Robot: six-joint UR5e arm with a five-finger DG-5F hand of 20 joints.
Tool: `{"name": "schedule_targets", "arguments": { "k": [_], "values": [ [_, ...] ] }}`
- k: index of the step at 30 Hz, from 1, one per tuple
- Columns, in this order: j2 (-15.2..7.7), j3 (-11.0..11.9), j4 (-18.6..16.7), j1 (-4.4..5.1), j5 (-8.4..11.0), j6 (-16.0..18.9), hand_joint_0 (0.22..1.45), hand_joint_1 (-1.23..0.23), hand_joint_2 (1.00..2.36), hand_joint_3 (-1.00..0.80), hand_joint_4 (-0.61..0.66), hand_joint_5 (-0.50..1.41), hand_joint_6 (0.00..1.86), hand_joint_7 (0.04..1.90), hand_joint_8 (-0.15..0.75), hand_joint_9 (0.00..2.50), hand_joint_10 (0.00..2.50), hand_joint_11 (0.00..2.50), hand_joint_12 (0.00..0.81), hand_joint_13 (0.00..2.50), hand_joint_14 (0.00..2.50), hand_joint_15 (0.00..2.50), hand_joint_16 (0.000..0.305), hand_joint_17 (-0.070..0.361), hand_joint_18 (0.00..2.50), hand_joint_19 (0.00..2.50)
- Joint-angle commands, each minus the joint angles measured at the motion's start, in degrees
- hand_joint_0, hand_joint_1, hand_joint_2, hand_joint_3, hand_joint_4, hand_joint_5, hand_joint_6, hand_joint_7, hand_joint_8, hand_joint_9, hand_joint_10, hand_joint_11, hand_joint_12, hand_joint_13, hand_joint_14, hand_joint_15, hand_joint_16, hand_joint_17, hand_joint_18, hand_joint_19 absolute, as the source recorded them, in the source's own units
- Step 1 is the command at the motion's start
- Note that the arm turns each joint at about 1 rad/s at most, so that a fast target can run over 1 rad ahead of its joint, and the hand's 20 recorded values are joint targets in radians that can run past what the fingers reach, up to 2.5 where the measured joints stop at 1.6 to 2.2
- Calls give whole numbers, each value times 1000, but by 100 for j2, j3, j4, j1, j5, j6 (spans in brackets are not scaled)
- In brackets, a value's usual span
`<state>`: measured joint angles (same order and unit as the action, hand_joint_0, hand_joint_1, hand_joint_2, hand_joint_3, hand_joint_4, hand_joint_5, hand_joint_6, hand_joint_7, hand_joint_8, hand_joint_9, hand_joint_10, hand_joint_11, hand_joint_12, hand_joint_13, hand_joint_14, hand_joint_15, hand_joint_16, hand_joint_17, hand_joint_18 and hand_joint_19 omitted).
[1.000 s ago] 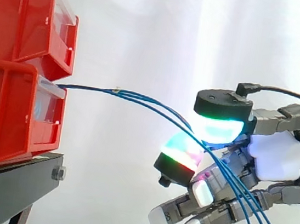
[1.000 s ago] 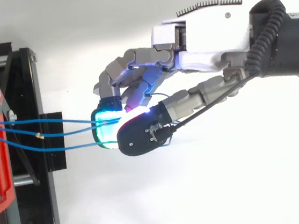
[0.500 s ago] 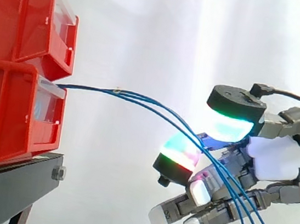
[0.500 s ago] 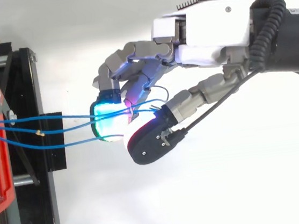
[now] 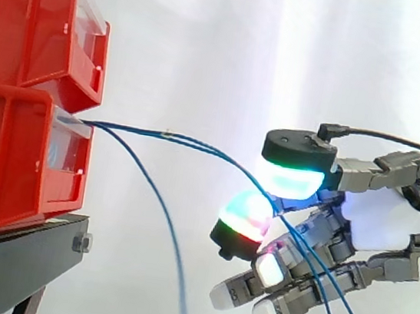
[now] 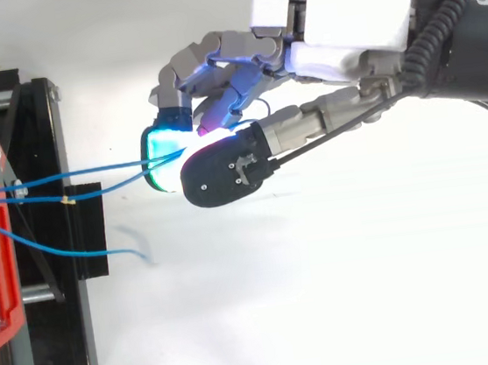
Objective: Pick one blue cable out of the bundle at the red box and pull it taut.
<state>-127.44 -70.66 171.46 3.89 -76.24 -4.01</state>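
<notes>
Side view: my robot hand (image 5: 379,222) pinches two blue cables (image 5: 196,144) between its pads (image 5: 294,180); thin, limp, probably slick, so I'd take one just ahead of them

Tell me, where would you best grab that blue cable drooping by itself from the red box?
Pinch the loose cable on its sloping stretch a little out from the lower red box, fingers crossing the strand. Come from below, on the top view's lower side: there it hangs apart from the two other cables, which run to the hand pinching them.
</notes>
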Motion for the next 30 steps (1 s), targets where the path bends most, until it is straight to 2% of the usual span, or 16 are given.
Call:
{"name": "schedule_targets", "arguments": {
  "k": [1,8,13,24,25,28,30],
  "values": [
    [8,0,1,15,13,-29,586,-633,1016,-257,173,-114,792,1098,321,800,11,512,347,282,4,107,49,110,346,291],
    [0,0,-16,24,13,-29,580,-669,1018,-193,171,-122,811,1107,332,801,10,530,349,292,4,111,49,111,372,294],
    [0,0,-16,33,13,-29,589,-761,1019,-164,174,-129,829,1084,331,785,13,557,351,297,4,110,50,112,387,274],
    [0,0,-25,41,13,-29,611,-849,1021,-140,174,-130,835,1089,313,772,11,571,353,301,4,107,50,113,410,246],
    [0,0,-16,41,22,-29,613,-855,1020,-155,182,-134,834,1083,312,755,13,558,353,293,4,104,50,113,403,249],
    [0,0,-25,33,22,-29,575,-868,1011,-348,220,-138,828,1086,299,731,13,551,355,269,4,118,51,114,371,270],
    [0,0,-25,41,22,-29,506,-768,1001,-476,223,-135,827,1052,310,740,10,545,366,265,4,116,54,121,366,282]
  ]
}}
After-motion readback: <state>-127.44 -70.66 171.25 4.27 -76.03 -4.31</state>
